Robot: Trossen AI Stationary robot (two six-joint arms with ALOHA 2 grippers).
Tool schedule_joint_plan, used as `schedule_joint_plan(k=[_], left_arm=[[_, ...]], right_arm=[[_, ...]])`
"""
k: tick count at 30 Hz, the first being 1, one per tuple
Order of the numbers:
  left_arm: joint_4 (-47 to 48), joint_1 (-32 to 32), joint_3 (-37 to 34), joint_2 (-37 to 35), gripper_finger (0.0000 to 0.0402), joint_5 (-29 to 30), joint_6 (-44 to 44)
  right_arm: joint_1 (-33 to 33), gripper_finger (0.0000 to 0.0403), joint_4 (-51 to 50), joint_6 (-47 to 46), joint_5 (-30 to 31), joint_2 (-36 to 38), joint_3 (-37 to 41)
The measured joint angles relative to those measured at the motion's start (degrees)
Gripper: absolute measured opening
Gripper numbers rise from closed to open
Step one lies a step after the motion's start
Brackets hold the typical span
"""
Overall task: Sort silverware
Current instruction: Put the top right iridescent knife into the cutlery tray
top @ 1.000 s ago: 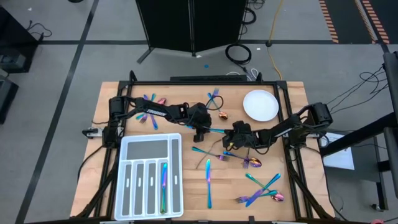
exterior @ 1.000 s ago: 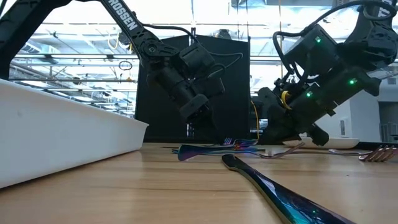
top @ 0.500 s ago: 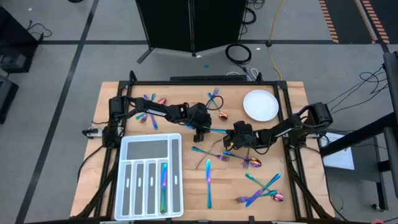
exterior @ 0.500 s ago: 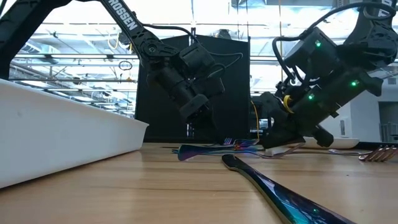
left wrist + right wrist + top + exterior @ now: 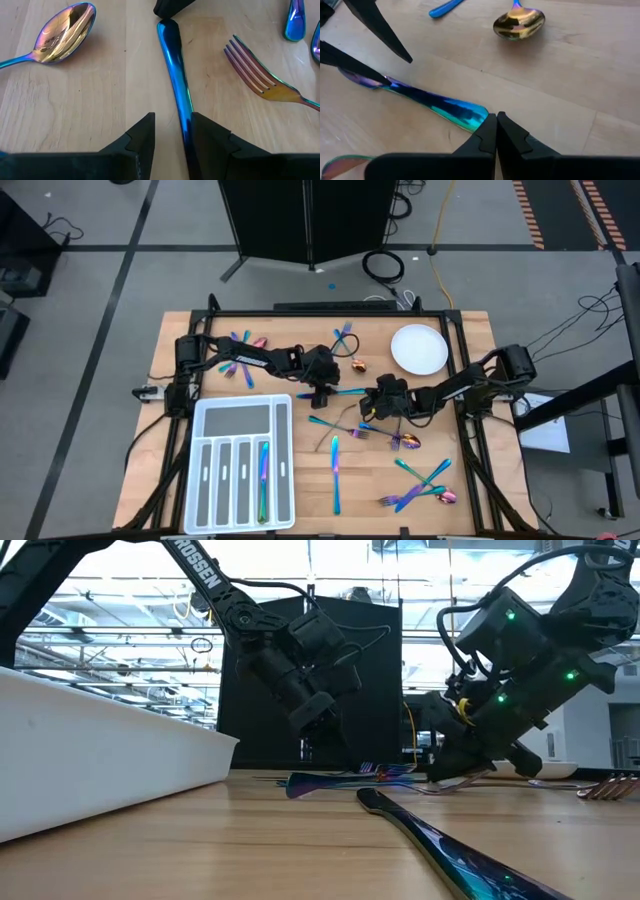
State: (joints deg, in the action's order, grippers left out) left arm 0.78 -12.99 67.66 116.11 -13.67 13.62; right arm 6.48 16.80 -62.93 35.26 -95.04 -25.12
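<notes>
From above you see the wooden table (image 5: 180,350) with the white tray (image 5: 243,463) at its near-left, one rainbow piece already lying in a slot, and the round white plate (image 5: 419,349) at the far right. The silverware lies scattered: a cluster far left, another near right, and loose pieces mid-table.

Both arms meet at mid-table over one knife (image 5: 345,391). Your left gripper (image 5: 321,394) has its fingers spread, straddling the knife; both wrist views show this, the blue handle (image 5: 176,85) running between the two dark fingers (image 5: 137,140) on the wood. Your right gripper (image 5: 367,406) has its fingers pressed together, tips just at the knife's teal-blue end (image 5: 455,111), seen clearly only in the right wrist view.

The low view alone shows both grippers angled down close above the tabletop.

A coppery spoon (image 5: 62,32) and a pink-gold fork (image 5: 260,80) lie on either side of the knife.
</notes>
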Motion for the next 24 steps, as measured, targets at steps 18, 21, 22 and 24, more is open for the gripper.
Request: schedule_joint_plan(k=[18, 21, 22, 24], left_arm=[[0.9, 0.0, 0.0, 0.0, 0.0128, 0.0, 0.2], [0.8, 0.0, 0.0, 0.0, 0.0128, 0.0, 0.2], [0.8, 0.0, 0.0, 0.0, 0.0128, 0.0, 0.2], [0.8, 0.0, 0.0, 0.0, 0.0128, 0.0, 0.2]], right_arm=[[0.7, 0.0000, 3.7, 2.7, 2.0, 1.7, 0.3], [0.7, 0.0000, 5.9, 3.9, 2.0, 1.0, 0.2], [0.7, 0.0000, 5.9, 3.9, 2.0, 0.7, 0.2], [0.7, 0.0000, 5.5, 3.8, 2.0, 0.3, 0.2]])
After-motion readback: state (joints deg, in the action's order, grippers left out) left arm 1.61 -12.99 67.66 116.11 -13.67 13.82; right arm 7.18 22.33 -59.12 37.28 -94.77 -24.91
